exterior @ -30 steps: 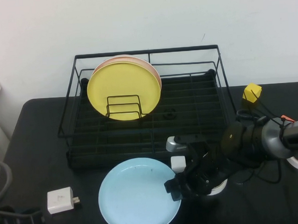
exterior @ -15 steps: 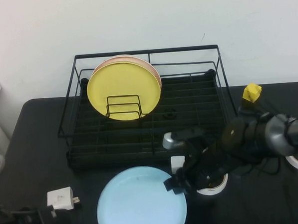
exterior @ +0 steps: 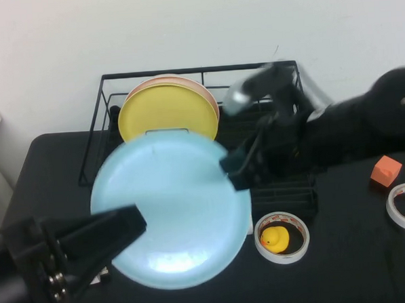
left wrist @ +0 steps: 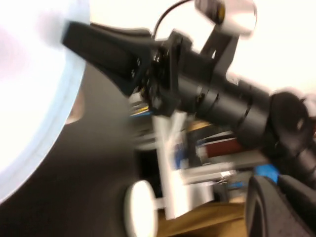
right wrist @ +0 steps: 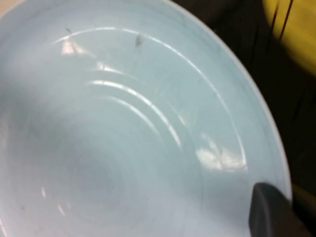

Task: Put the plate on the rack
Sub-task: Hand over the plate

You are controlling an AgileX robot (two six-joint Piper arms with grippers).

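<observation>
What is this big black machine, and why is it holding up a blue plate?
It is a robot with two arms, and each arm ends in a pincer for grabbing. The wide picture looks down at a black table from above. The other two come from small cameras on the arms' wrists.

The right pincer pinches the rim of the light blue plate and holds it up in front of the black wire rack. A yellow plate and a pink plate already stand in the rack.

The left pincer reaches in high on the left, by the blue plate's edge; its grip is too blurred to judge.

On the table lie a tape ring with a yellow toy duck inside, and an orange block.
</observation>
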